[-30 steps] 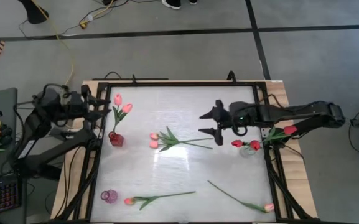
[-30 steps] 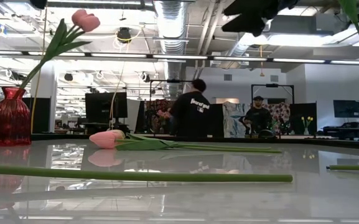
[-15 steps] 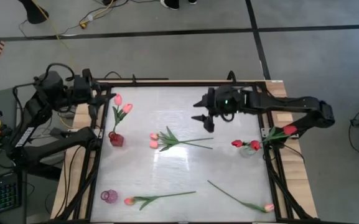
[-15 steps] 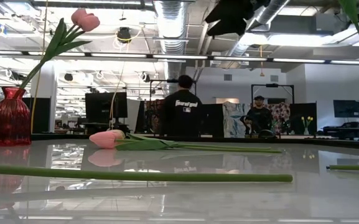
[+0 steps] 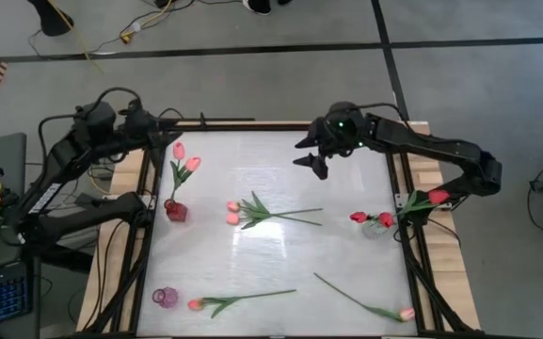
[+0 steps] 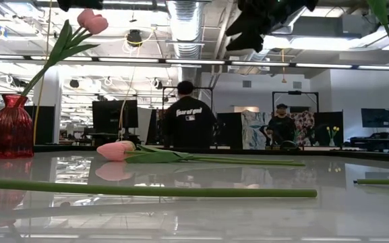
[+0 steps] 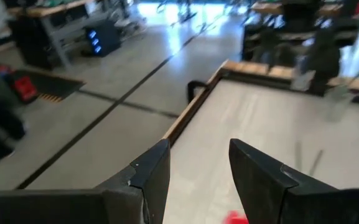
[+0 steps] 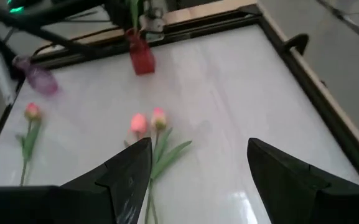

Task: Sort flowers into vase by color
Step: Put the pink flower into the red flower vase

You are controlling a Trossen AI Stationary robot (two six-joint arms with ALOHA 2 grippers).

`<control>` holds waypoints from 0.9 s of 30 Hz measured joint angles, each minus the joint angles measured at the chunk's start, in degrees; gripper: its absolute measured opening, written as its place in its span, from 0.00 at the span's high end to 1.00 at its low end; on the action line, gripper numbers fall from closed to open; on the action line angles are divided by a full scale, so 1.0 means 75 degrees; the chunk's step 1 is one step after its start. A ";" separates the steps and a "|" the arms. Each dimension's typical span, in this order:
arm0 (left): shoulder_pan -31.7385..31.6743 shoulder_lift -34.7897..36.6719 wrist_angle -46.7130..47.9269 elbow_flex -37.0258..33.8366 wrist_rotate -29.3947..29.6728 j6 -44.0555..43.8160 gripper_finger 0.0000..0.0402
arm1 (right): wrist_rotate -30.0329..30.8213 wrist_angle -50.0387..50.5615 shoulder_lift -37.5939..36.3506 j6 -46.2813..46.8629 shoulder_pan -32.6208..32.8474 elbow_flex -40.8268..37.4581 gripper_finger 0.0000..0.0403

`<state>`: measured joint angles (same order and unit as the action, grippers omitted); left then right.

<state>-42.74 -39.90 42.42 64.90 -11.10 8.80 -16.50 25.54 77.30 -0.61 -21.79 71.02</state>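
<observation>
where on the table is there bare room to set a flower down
Free: the middle strip between the pink tulip pair and the two tulips along the near edge; also the far edge between the red vase and the right gripper. Crowded around the clear vase.

Between the spread, empty fingers [image 8: 126,180] lie two pink tulips [image 8: 148,121], a red vase [image 8: 141,59] beyond them.

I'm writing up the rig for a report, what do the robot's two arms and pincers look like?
Both arms are dark, near black, built of slim jointed links with black cables looping beside them. The right arm carries a small green light near its wrist. Each pincer, left and right, has two broad, wedge-shaped dark fingers.
</observation>
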 joint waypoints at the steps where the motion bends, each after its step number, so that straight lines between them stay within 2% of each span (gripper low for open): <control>1: 0.0000 -0.0102 0.0024 0.0000 0.0170 0.0003 0.62 | -0.0070 -0.0001 0.0002 -0.0125 -0.0067 -0.0003 0.28; 4: 0.0000 -0.0480 0.0216 0.0143 0.0615 -0.0052 0.62 | -0.0143 -0.0086 -0.0012 -0.0550 -0.0202 -0.0003 0.28; 8: 0.0009 -0.1141 0.0933 0.1152 0.0928 -0.0183 0.62 | -0.0215 -0.0210 -0.0009 -0.0908 -0.0371 -0.0003 0.28; 12: 0.0148 -0.1631 0.1038 0.2365 0.0727 -0.0753 0.62 | -0.0266 0.0016 -0.0012 -0.1069 -0.0357 -0.0003 0.28; 16: 0.0665 -0.2019 0.0720 0.3132 0.0342 -0.1250 0.62 | -0.0554 0.0487 -0.0011 -0.1280 -0.0241 -0.0003 0.28; 19: 0.1447 -0.2301 0.0478 0.3241 0.0367 -0.1523 0.63 | -0.0643 0.0928 -0.0009 -0.1516 -0.0160 -0.0003 0.28; 22: 0.2640 -0.2695 0.0389 0.3239 0.0655 -0.1671 0.66 | -0.0640 0.1310 -0.0043 -0.1598 -0.0130 -0.0003 0.28; 27: 0.5211 -0.3550 0.0417 0.3220 0.2630 -0.1940 0.70 | -0.0637 0.1898 -0.0266 -0.1713 -0.0165 -0.0003 0.28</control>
<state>-3.66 -66.52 45.55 89.06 8.62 -5.75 -21.28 39.77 75.30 -13.46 -23.03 71.00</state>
